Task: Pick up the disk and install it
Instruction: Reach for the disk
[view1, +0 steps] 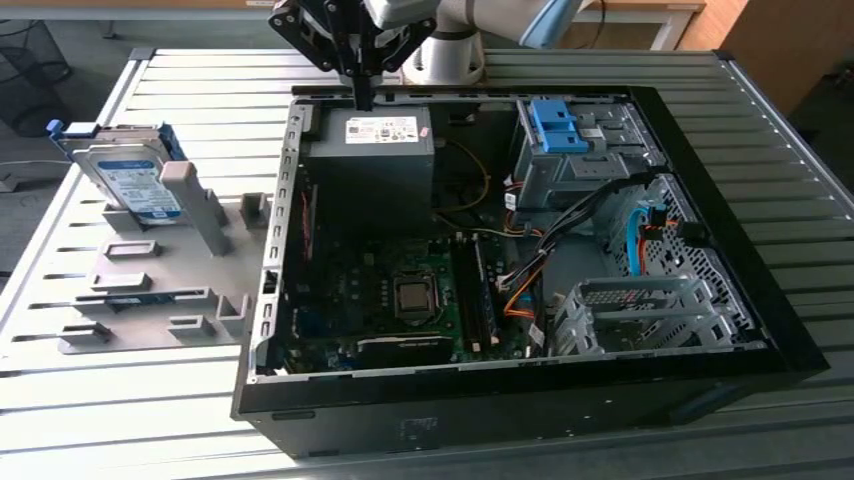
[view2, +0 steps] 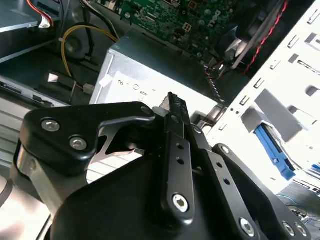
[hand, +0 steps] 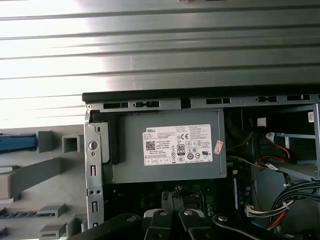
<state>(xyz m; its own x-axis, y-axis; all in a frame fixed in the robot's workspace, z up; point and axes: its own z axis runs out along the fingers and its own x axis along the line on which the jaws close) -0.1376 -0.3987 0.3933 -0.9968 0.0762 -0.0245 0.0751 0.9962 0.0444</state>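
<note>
A: Where is the disk?
B: The disk (view1: 130, 182) stands leaning on edge in a grey fixture (view1: 160, 300) on the slatted table (view1: 781, 150), at the exterior view's left of the open computer case (view1: 534, 415).
A: And the gripper?
B: The gripper (view1: 363, 102) hangs above the power supply (view1: 380, 150) at the case's far side, well apart from the disk, fingers pressed together on nothing.

disk (view1: 134, 185): silver, labelled in white and blue, framed in bright blue
gripper (view1: 363, 98): black
power supply (view1: 378, 160): grey, white-labelled
computer case (view1: 534, 405): black
table (view1: 120, 410): silvery, striped by ribs
</note>
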